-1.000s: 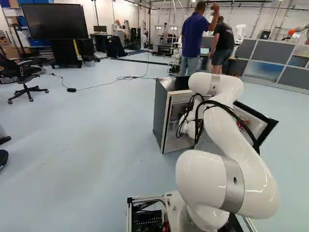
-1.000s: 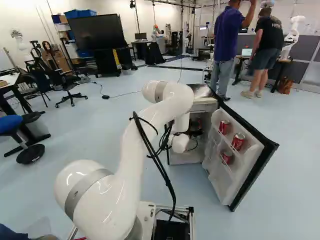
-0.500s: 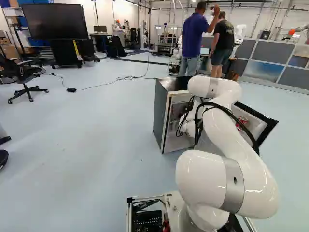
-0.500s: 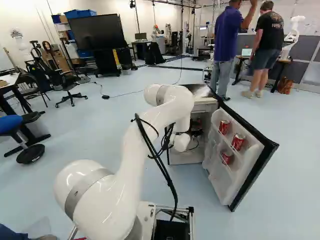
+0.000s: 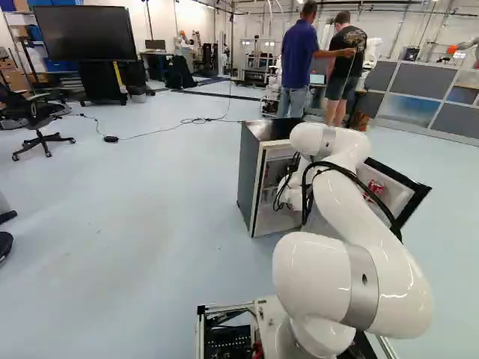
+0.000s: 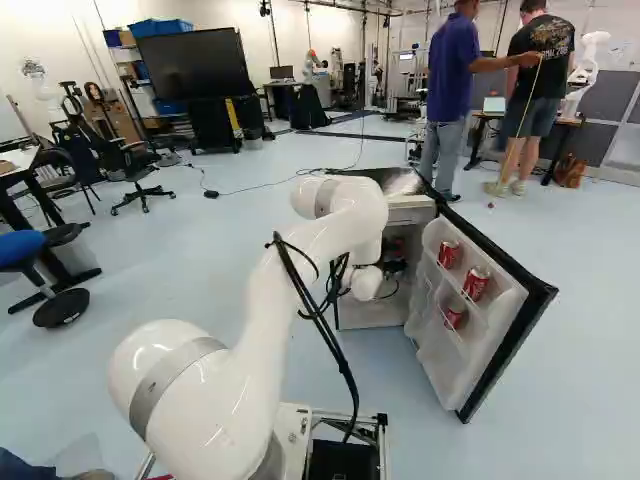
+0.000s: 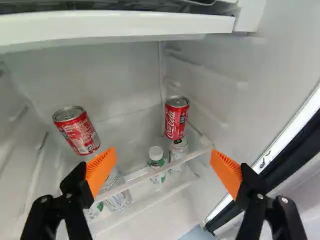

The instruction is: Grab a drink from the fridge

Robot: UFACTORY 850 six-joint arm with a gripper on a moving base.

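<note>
From our base joint, twelve o'clock runs straight ahead.

Our white arm (image 6: pixel 325 235) reaches out toward twelve, its wrist inside the fridge (image 5: pixel 253 176), black cables (image 6: pixel 315 315) looping along it. The fridge stands open at twelve to one o'clock. Its door (image 6: pixel 505 345) swings out to one o'clock; in the right base view we count three red cans in its racks: an upper one (image 6: pixel 448 254), a middle one (image 6: pixel 476 283) and a lower one (image 6: pixel 454 317).

We find the gripper (image 6: pixel 393 267) within the fridge. Wrist view, taking twelve as straight ahead of the gap: fingers spread wide, orange pads (image 7: pixel 101 170) at nine and three, touching neither red can.

The drinks stand beyond. We note one red can (image 7: pixel 77 131) at ten to eleven o'clock, past the nine o'clock finger, and a second red can (image 7: pixel 176 118) near twelve, by the inner corner. Just beneath the second we see a pale can (image 7: pixel 178 152), partly hidden by a rack edge (image 7: pixel 142 175). Smallest: a white-capped bottle (image 7: pixel 156 162) with a green label, close beside that pale can.
</note>
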